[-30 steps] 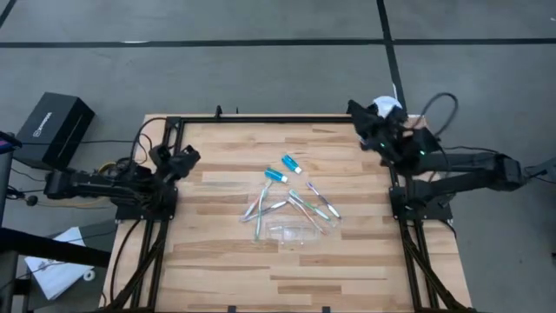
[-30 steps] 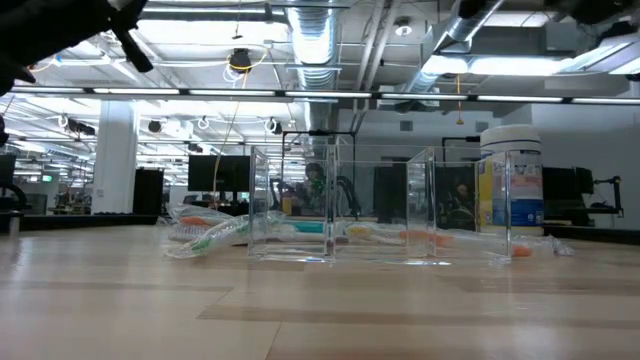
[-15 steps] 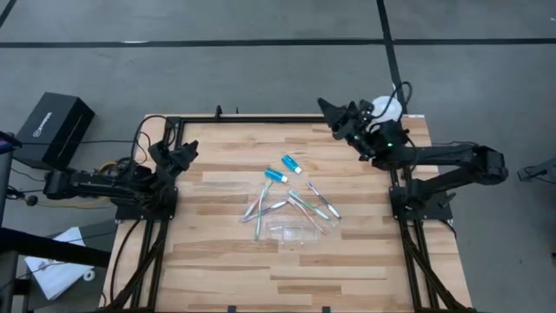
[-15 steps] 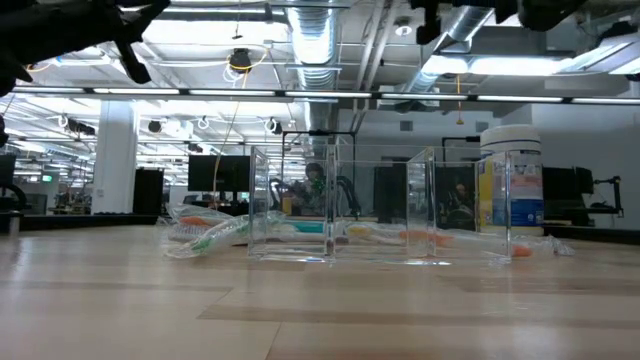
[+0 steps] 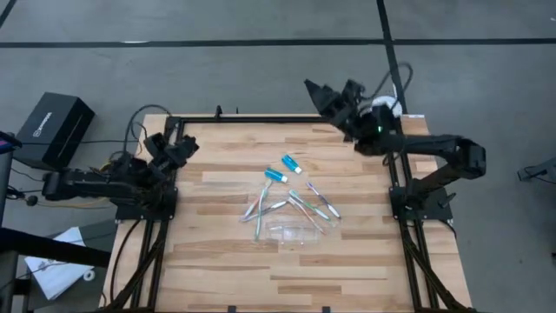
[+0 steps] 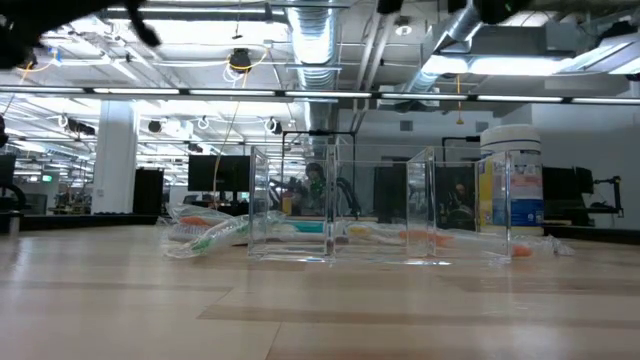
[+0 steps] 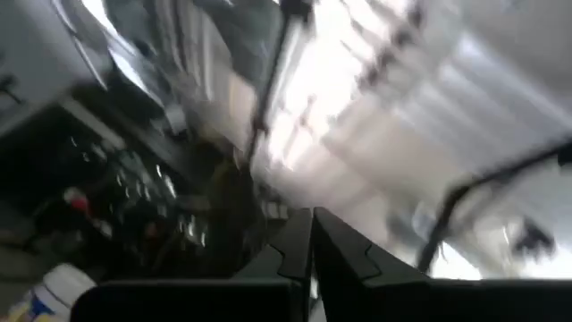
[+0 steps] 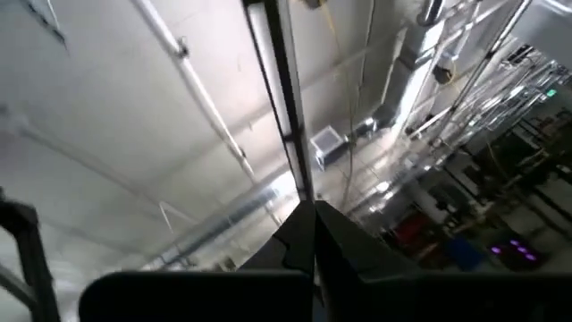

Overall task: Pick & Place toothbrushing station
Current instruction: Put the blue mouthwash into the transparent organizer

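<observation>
Several thin pale toothbrushes (image 5: pixel 291 205) lie flat in a loose heap at mid-table. Two teal-and-white toothpaste tubes (image 5: pixel 276 176) (image 5: pixel 291 163) lie just beyond them. The small clear container (image 5: pixel 295 233) stands on its base on the near side of the heap; it also shows in the low view (image 6: pixel 340 212). My left gripper (image 5: pixel 180 146) is shut and empty at the table's left edge. My right gripper (image 5: pixel 314 90) is shut and empty, raised over the far edge. Both wrist views look up at the ceiling past shut fingers (image 7: pixel 313 243) (image 8: pixel 315 234).
A large white tub with a blue-yellow label (image 6: pixel 510 182) stands at the far right corner, partly under my right arm (image 5: pixel 387 106). A black box (image 5: pixel 54 129) sits on the floor left of the table. The near half of the wooden table (image 5: pixel 287 278) is bare.
My right gripper has swung from the far right corner toward the table's left along the far edge and risen, tipping upward. My left gripper has lifted and gone a little toward the far edge. The toothbrushes, tubes and container have stayed in place.
</observation>
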{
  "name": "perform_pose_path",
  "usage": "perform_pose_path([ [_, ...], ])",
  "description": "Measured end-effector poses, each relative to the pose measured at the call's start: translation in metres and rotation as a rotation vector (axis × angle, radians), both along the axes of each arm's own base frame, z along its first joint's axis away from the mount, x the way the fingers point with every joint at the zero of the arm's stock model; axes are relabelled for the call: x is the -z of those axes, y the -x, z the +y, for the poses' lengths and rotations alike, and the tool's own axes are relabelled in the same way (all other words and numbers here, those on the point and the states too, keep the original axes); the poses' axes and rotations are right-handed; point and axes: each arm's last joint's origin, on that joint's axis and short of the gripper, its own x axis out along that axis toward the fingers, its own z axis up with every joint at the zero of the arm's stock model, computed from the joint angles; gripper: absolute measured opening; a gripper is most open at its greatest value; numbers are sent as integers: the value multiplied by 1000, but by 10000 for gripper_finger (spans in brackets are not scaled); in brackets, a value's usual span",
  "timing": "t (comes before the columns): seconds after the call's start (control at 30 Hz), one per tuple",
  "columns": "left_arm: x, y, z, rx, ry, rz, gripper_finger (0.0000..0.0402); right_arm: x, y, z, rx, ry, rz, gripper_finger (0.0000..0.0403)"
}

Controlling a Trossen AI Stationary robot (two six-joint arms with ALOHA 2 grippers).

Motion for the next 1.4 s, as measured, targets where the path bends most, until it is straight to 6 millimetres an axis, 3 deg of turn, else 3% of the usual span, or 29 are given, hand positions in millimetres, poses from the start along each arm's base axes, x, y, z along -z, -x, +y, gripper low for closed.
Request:
perform_pose_path([
  [0.1, -26, -21, 3, 68, -121, 329, 8, -41, -3, -5, 60, 110, 164, 0],
  [0.2, -32, -39, 11, 94, -177, 783, 8, -84, 8, -6, 132, 207, 376, 4],
  [0.27, -31, -51, 20, 105, -243, 977, 8, -111, 20, -4, 194, 271, 479, 10],
  [0.4, -21, -80, 40, 183, -366, 1189, 8, -151, 49, 9, 341, 344, 637, 28],
  [0.6, 21, -134, 58, 249, -596, 1457, 12, -189, 94, 23, 562, 375, 714, 51],
  [0.7, 41, -158, 63, 286, -682, 1553, 31, -198, 115, 27, 619, 355, 754, 57],
  [0.93, 67, -194, 66, 250, -886, 1697, 103, -201, 137, 32, 637, 340, 809, 60],
  [1.13, 85, -210, 70, 283, -1003, 1742, 149, -200, 139, 32, 635, 341, 824, 60],
  [1.4, 110, -224, 75, 340, -1013, 1795, 168, -200, 138, 32, 633, 342, 830, 60],
])
